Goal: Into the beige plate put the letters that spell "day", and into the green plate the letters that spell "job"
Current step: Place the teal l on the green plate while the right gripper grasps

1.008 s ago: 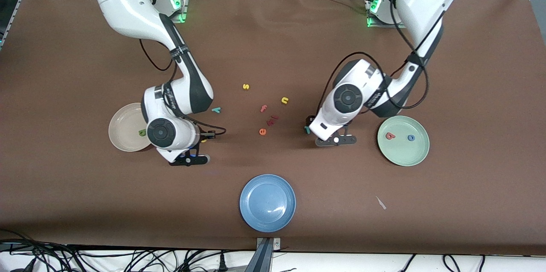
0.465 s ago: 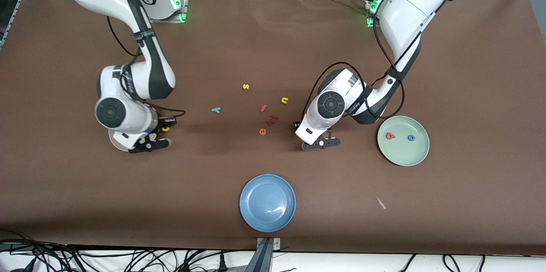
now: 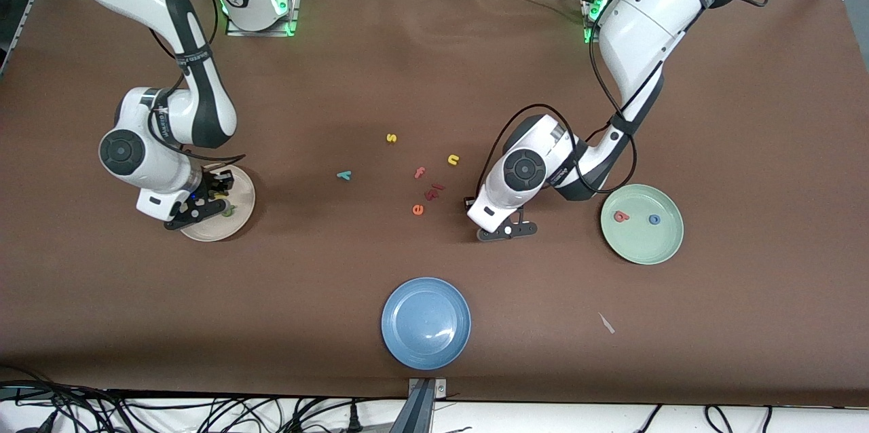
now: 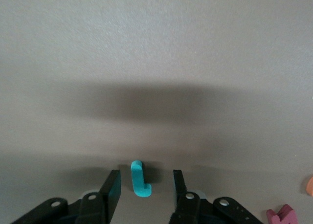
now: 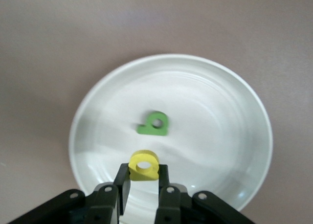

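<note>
My right gripper is shut on the yellow a and hangs over the beige plate. The green d lies in that plate. My left gripper is down at the table with its fingers open on either side of the teal j, a gap showing on both sides. In the front view this gripper hides the j. The green plate holds the salmon b and the blue o. The teal y lies on the table mid-way between the arms.
Loose letters lie mid-table: yellow s, yellow n, salmon f, a dark red piece, orange e. A blue plate sits near the front edge. A paper scrap lies below the green plate.
My right arm carried the yellow a from the table to over the beige plate. My left gripper shifted toward the middle letters onto the j, and its fingers have narrowed.
</note>
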Tool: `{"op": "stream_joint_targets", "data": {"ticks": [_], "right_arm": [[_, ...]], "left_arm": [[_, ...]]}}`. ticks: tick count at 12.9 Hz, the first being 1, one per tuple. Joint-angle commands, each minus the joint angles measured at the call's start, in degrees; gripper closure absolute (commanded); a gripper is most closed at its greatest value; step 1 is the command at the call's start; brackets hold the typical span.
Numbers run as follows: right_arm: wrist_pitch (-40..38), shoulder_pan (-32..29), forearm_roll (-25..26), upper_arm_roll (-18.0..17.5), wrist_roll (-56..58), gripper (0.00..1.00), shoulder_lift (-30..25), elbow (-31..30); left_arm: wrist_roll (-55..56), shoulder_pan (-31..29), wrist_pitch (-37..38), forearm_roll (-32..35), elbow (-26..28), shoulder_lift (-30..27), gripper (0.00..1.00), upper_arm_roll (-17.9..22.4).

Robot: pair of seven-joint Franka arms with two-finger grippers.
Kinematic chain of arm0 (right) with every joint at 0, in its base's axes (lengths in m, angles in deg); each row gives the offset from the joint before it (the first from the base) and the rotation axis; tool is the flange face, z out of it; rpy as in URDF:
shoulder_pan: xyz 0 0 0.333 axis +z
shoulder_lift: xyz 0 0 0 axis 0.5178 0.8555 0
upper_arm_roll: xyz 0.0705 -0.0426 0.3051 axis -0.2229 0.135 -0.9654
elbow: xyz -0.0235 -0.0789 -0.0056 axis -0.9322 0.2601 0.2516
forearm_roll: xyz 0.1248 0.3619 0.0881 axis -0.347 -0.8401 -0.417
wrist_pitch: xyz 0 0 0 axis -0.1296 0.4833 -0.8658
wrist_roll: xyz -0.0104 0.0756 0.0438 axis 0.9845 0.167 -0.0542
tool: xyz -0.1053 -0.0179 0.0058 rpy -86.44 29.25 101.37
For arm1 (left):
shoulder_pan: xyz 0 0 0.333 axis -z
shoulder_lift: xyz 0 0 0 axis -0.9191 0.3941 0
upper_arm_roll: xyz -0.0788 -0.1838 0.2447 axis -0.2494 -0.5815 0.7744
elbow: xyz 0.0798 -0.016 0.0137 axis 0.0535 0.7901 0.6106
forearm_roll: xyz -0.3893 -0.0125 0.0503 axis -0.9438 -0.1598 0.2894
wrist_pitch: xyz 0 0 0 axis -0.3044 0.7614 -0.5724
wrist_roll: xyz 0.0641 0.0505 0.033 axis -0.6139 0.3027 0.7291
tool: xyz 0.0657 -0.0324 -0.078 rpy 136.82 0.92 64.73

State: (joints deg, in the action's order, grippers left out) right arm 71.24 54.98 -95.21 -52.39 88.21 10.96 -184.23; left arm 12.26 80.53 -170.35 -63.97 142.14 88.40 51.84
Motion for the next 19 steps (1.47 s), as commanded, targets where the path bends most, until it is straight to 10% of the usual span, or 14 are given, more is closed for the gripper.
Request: {"op": "stream_joint_targets", "data": {"ticks": [1, 2, 4, 8, 19], "right_arm": [[1.28, -1.03, 0.27, -0.29, 7.16, 0.44, -0.13, -0.28], [0.68, -1.03, 0.27, -0.38, 8.84, 0.0, -0.13, 0.33], [-2.3, -0.42, 0.35, -0.82, 11.74, 0.0, -0.22, 2.52], [-13.13, -0.5, 0.0, -6.08, 14.04, 0.0, -0.13, 9.12], [-1.72, 1.33, 0.09, -17.7, 26.7, 0.0, 3.64, 7.9]], "left_arm": [[0.79, 1.2, -0.59, 1.67, -0.68, 0.94, 0.52, 0.63], [0.7, 1.28, -0.59, 1.67, -0.59, 1.03, 0.58, 0.72], [0.35, 0.94, -0.33, 1.59, -0.77, 0.77, 1.0, 0.72], [0.61, -0.03, 1.77, 1.5, -1.03, -0.19, 1.0, 0.8], [-20.45, -16.37, 23.14, 1.59, 0.45, -11.0, 1.0, 0.54]]}}
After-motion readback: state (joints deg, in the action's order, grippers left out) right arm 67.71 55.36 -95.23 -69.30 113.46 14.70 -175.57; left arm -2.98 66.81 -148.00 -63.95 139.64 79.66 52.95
